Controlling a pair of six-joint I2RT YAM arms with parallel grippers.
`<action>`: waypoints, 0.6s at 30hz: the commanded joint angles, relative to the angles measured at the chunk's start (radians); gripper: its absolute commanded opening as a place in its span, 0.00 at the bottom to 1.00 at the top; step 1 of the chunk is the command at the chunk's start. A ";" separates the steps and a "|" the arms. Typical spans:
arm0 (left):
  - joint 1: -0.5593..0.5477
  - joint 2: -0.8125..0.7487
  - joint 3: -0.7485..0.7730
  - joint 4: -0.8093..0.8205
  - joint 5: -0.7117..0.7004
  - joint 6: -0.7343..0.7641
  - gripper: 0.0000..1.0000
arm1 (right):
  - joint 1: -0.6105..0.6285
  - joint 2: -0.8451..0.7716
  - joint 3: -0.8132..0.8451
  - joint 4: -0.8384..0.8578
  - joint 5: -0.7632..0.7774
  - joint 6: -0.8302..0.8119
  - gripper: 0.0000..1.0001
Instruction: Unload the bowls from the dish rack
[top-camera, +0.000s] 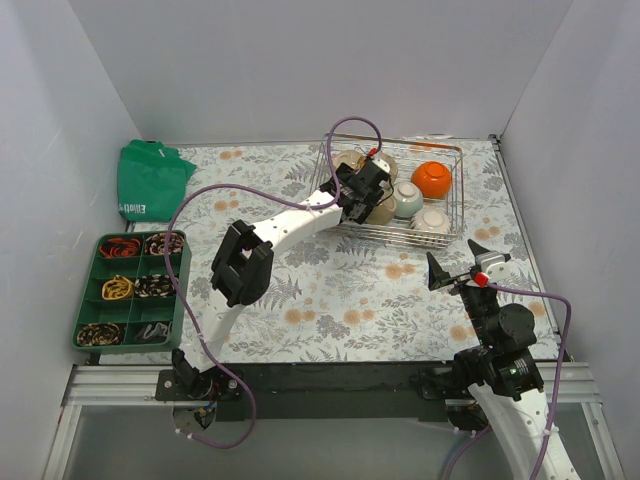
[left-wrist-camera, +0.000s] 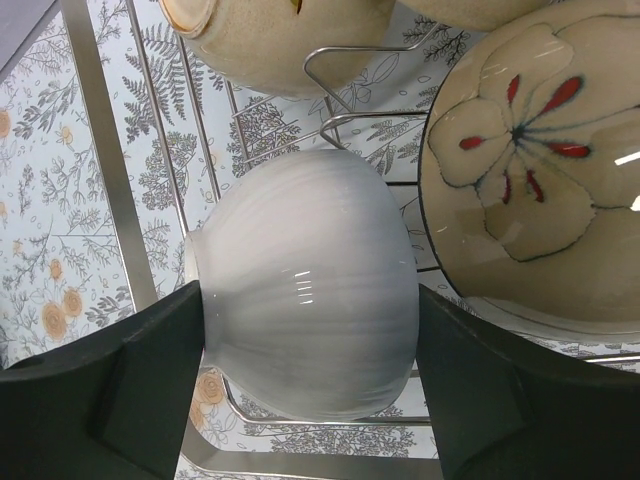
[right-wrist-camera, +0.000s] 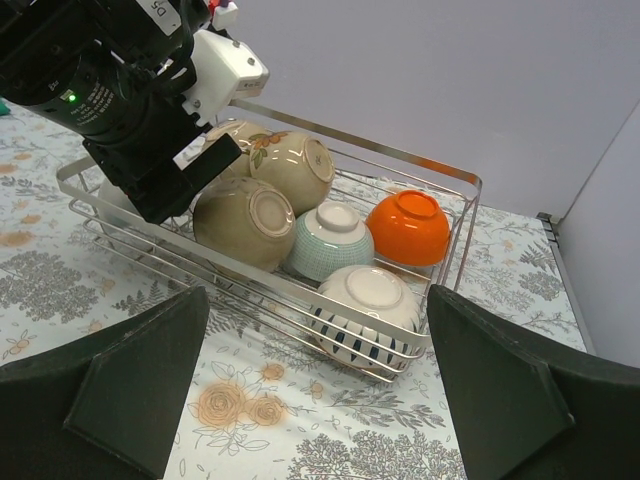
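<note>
The silver wire dish rack (top-camera: 452, 190) stands at the back right of the table. My left gripper (top-camera: 362, 192) reaches into its left part. In the left wrist view its fingers (left-wrist-camera: 150, 380) press both sides of a white bowl (left-wrist-camera: 310, 310) lying on the rack wires (left-wrist-camera: 110, 180). Beside it are a tan bowl with a painted red flower inside (left-wrist-camera: 530, 170) and another tan bowl (left-wrist-camera: 280, 40). Also in the rack are a teal bowl (right-wrist-camera: 330, 240), an orange bowl (right-wrist-camera: 408, 228) and a white blue-striped bowl (right-wrist-camera: 365, 300). My right gripper (top-camera: 468, 265) is open and empty, in front of the rack.
A green compartment tray (top-camera: 182, 290) with small items sits at the near left. A green bag (top-camera: 150, 180) lies at the back left. White walls close in the table on three sides. The left arm (top-camera: 260, 245) stretches diagonally across the middle.
</note>
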 joint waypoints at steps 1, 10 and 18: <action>0.001 -0.032 0.018 -0.061 0.021 -0.008 0.53 | 0.006 -0.206 0.017 0.020 0.014 0.004 0.99; 0.000 -0.093 0.033 -0.042 -0.030 0.001 0.33 | 0.008 -0.206 0.018 0.018 0.013 0.006 0.98; 0.001 -0.152 0.023 0.028 -0.055 0.018 0.22 | 0.008 -0.206 0.018 0.018 0.016 0.004 0.99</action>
